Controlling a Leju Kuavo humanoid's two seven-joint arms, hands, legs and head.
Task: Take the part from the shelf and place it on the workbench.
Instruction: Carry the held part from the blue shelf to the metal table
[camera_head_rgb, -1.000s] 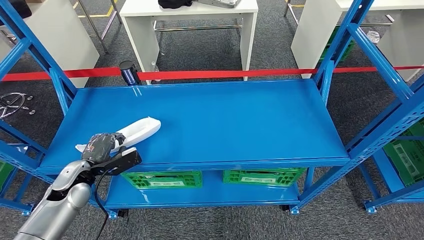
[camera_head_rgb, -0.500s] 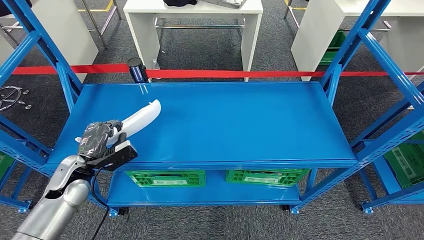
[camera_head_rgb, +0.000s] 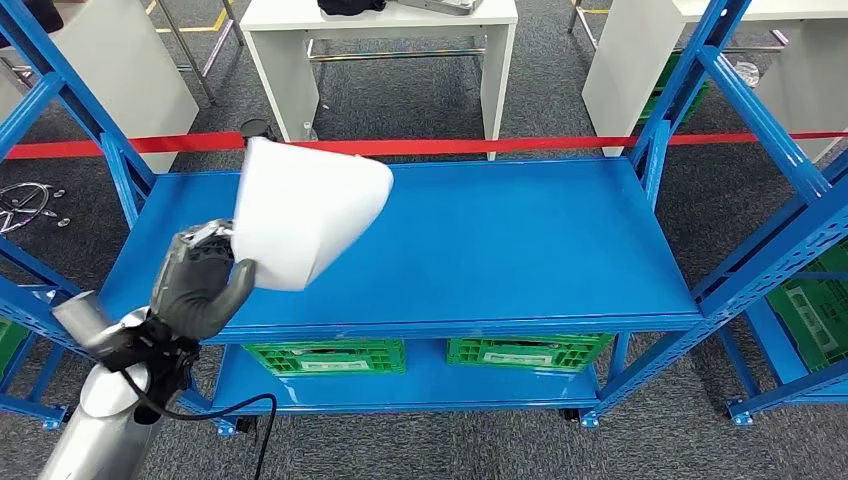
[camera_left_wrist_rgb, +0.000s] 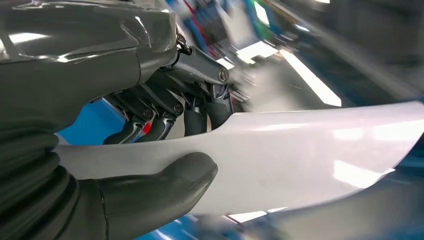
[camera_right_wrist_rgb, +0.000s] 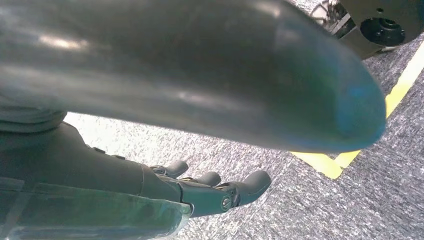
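1. While you watch the head view, note the left hand (camera_head_rgb: 200, 285) grips the white part (camera_head_rgb: 300, 208) at its lower end, just over the front left corner of the blue shelf (camera_head_rgb: 480, 250).
2. You can see the part is lifted clear of the shelf top, broad face toward the camera, reaching up and toward the shelf's back edge.
3. Your left wrist view shows the thumb (camera_left_wrist_rgb: 165, 185) pressed under the part (camera_left_wrist_rgb: 300, 155) and the dark fingers (camera_left_wrist_rgb: 200, 107) on its other side: a firm pinch.
4. Your right hand (camera_right_wrist_rgb: 200, 192) hangs over grey carpet (camera_right_wrist_rgb: 325, 210) with a yellow floor line (camera_right_wrist_rgb: 350, 150) near it; fingers loosely curved and apart, holding nothing.
5. Below the shelf top you have two green crates (camera_head_rgb: 325, 357) on the lower level.
6. Behind the shelf runs a red tape (camera_head_rgb: 480, 147), with a white table (camera_head_rgb: 380, 50) beyond it.
7. Background in the left wrist view is motion-blurred, so you can't read anything there.
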